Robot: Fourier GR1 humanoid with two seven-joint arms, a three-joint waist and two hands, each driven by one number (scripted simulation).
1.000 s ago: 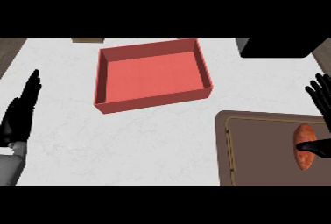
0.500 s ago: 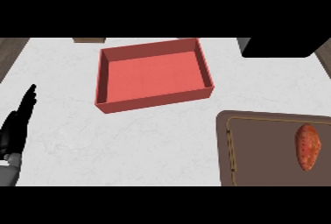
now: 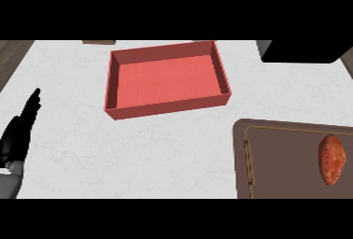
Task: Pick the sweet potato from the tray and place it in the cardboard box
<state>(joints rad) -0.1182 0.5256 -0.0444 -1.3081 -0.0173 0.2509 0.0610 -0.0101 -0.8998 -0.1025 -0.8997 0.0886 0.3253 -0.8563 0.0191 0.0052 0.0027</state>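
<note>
My left robot hand [image 3: 19, 135]: near left edge, fingers straight, together, holding nothing. Sweet potato [image 3: 331, 159]: lying in brown tray [image 3: 276, 163], near right. Red box [image 3: 167, 79]: farther back on white surface [image 3: 151, 144], open-topped.

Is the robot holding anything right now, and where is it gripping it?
Nothing is held. The left hand rests open at the left edge; the right hand is out of view. The sweet potato lies untouched on the tray.
</note>
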